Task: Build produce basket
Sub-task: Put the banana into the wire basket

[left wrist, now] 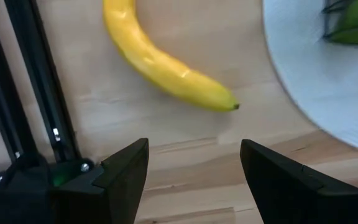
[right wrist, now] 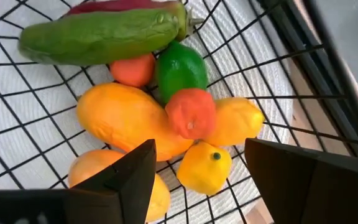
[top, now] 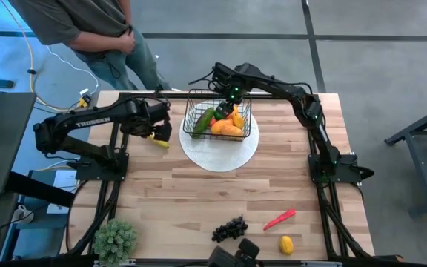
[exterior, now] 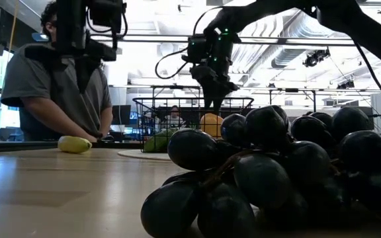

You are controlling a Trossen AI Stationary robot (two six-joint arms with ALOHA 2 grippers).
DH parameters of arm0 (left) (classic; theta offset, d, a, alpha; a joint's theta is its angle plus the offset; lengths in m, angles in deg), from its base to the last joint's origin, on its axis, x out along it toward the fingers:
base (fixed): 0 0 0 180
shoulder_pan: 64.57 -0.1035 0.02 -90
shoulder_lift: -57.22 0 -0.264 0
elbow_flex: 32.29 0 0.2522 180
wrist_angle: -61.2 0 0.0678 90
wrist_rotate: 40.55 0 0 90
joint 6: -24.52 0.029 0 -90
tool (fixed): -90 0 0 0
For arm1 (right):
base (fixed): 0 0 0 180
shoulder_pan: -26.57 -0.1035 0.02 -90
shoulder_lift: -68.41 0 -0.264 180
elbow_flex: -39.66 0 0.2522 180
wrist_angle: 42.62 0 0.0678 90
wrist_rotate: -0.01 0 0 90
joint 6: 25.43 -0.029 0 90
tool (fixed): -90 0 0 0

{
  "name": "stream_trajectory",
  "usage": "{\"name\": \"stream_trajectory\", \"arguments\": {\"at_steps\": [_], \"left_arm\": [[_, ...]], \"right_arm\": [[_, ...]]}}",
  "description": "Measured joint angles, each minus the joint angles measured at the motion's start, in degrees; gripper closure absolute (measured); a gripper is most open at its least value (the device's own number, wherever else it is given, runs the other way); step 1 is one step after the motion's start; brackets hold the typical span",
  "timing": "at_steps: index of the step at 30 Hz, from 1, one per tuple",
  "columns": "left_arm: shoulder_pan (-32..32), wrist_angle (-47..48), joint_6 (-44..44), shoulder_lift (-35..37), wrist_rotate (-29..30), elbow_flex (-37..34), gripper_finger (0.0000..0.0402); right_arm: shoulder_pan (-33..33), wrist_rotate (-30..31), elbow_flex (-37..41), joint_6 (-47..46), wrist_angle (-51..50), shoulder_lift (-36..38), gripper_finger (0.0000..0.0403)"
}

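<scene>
Hovering over the banana, the left gripper has its jaws spread wide and empty, the fruit lying on the bare wood just beside the white plate, left of centre in the high view. The basket sits on that plate in the upper middle of the high view, already holding a cucumber, a lime, 2 mangoes, lemons and small oranges. The right gripper hangs just above the pile with its jaws parted and nothing between them.

The likely trouble is the banana: it is smooth and curved, and it lies at a slant to the fingers, so a closing grip could catch only its tip and roll or skid it away across the wood. Both arms crowd the same corner of the table, so a lift toward the basket while the right arm is over it risks a knock. A finger snagging the wire mesh could drag the basket off the plate. The grapes, chili and a lemon lie well apart at the lower edge of the high view
</scene>
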Motion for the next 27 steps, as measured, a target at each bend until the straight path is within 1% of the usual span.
{"name": "stream_trajectory", "arguments": {"at_steps": [6,9,14,19,23,27], "left_arm": [[0.01,-0.05,-0.98,-0.03,-1.39,-4.3,0.0158],[-0.01,-0.38,-3.95,-0.04,-1.36,-6.34,0.0158],[0.01,-1.0,-10.83,-0.04,-0.57,-8.36,0.0158],[0.01,-5.63,-18.07,-0.04,0.68,-10.43,0.0158],[0.0,-10.49,-23.61,-0.04,3.34,-12.87,0.0158],[0.01,-15.99,-28.69,-0.04,4.62,-15.53,0.0158]], "right_arm": [[0.64,0.47,-0.04,0.0,-0.37,1.18,0.0176],[1.02,0.46,-0.04,0.07,-0.39,1.79,0.0176],[1.61,0.48,-0.04,3.17,-0.38,3.04,0.0176],[1.99,0.48,-0.04,6.04,-0.4,4.3,0.0176],[1.99,0.49,-0.04,7.92,-0.29,5.37,0.0176],[1.99,0.49,-0.06,9.22,-0.29,5.49,0.0176]]}}
